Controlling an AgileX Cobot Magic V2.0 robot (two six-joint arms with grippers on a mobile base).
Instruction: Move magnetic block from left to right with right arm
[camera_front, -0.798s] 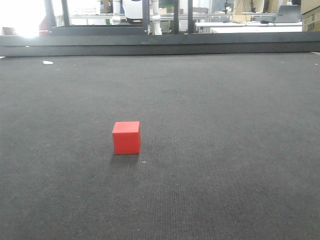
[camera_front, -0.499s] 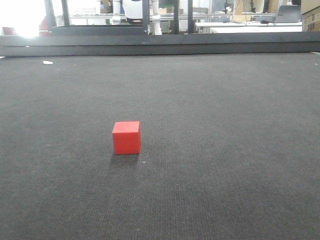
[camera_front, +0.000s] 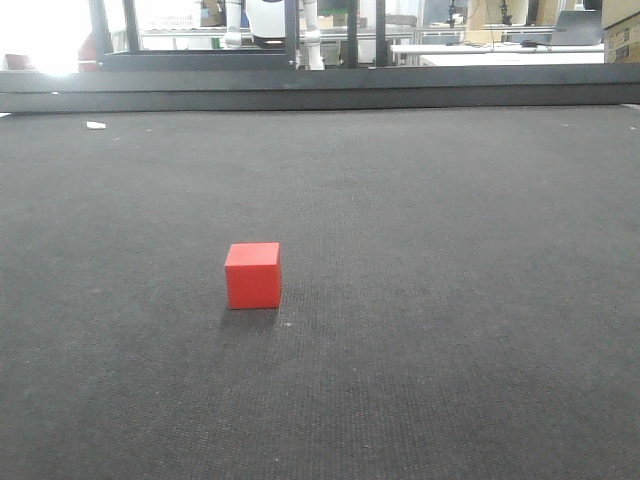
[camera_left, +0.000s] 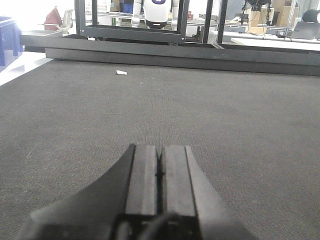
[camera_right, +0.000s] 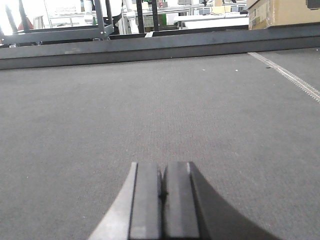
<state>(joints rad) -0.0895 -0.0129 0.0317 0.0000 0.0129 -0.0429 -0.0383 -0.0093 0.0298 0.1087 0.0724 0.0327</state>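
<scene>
Task looked barely begun, imo. Magnetic block (camera_front: 252, 275) sat alone on the bench (camera_front: 450, 250), left of centre, untouched. Right fingers (camera_right: 147, 200) were pressed closed & empty, no block in their view; left fingers (camera_left: 145, 175) closed too. Reach, grab, carry rightward: all undone.

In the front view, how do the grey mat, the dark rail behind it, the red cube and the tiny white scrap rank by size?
1. grey mat
2. dark rail
3. red cube
4. white scrap, though it lies farther back, so its true size is unsure.
</scene>
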